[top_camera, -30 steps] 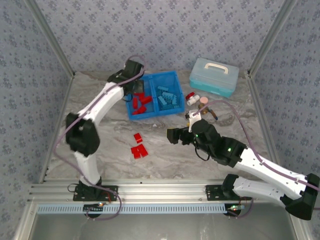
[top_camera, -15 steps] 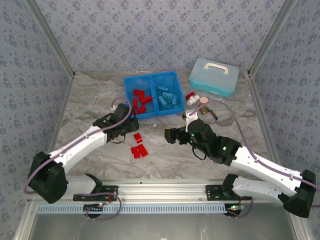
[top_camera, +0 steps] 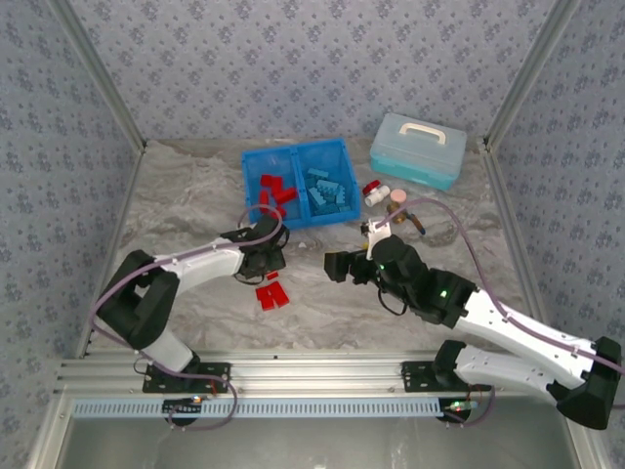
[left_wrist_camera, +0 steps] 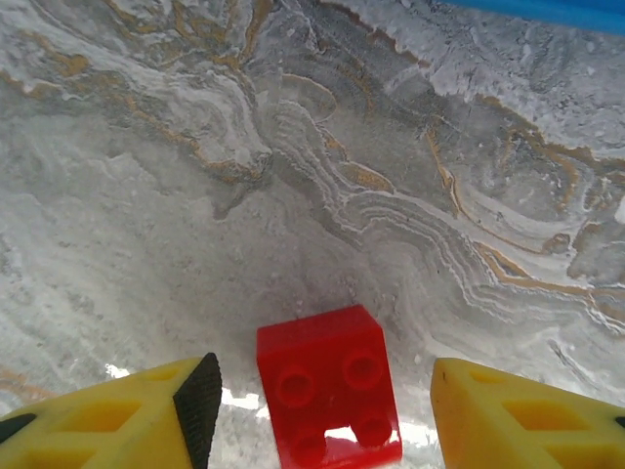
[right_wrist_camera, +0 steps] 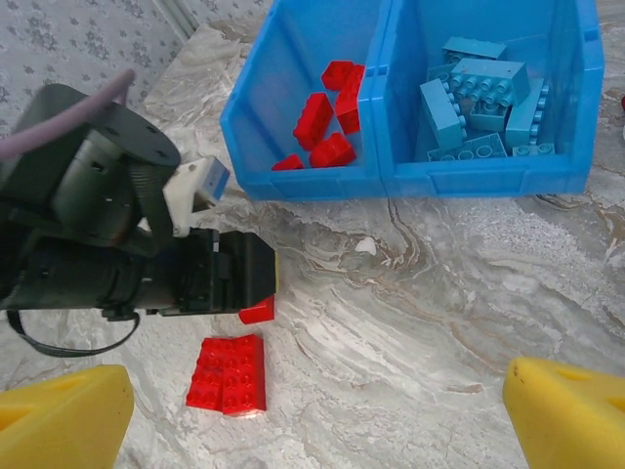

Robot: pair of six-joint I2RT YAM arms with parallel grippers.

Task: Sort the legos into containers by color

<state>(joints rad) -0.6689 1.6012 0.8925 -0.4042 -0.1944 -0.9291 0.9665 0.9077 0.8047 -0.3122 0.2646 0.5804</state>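
A small red lego (left_wrist_camera: 329, 396) lies on the marble table between the yellow fingers of my left gripper (left_wrist_camera: 322, 415), which is open with a gap on each side of the brick. From above, the left gripper (top_camera: 266, 264) hangs low over that brick (top_camera: 270, 277). Two more red legos (top_camera: 271, 295) lie side by side just nearer (right_wrist_camera: 228, 373). The blue bin (top_camera: 293, 220) holds red legos (right_wrist_camera: 327, 112) in its left compartment and light blue ones (right_wrist_camera: 483, 93) in its right. My right gripper (top_camera: 337, 266) hovers open over bare table, right of the loose bricks.
A pale teal lidded case (top_camera: 418, 149) stands at the back right. Small red-and-white bottle-like items (top_camera: 376, 191) and a pink one (top_camera: 398, 197) lie between the bin and the case. Metal frame posts and patterned walls close in the table.
My left arm has come away from the bin and dropped to the table over the small red lego, its jaws now closing. The right arm has barely shifted.
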